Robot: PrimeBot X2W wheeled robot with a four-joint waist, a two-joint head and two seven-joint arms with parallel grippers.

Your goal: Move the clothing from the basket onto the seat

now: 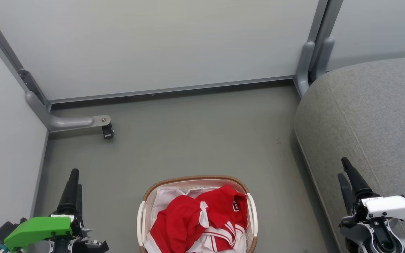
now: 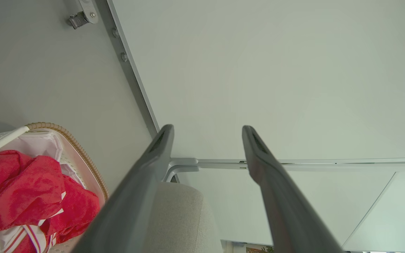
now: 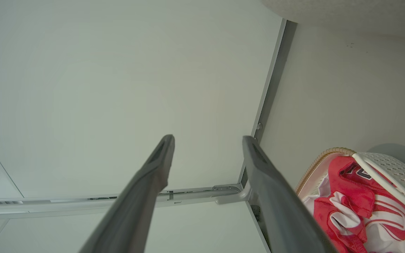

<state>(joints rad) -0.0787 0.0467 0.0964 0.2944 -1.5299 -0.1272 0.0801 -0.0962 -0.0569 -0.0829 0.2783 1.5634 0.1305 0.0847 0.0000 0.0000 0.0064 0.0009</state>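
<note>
Red clothing (image 1: 202,219) lies bunched in the basket (image 1: 195,178), bottom centre of frame; the seat (image 1: 371,116) is at right. Left end effector (image 1: 76,179) and right end effector (image 1: 342,168) both stand wide and empty (neither touches fabric). Recommended: descend onto the raised red fold, avoiding the white liner (image 1: 164,196).

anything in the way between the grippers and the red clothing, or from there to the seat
Nothing visible. The clothing lies uncovered in the basket, with only floor between it and the open left gripper and right gripper. The seat stands right of the basket; only its rim needs clearing.
</note>
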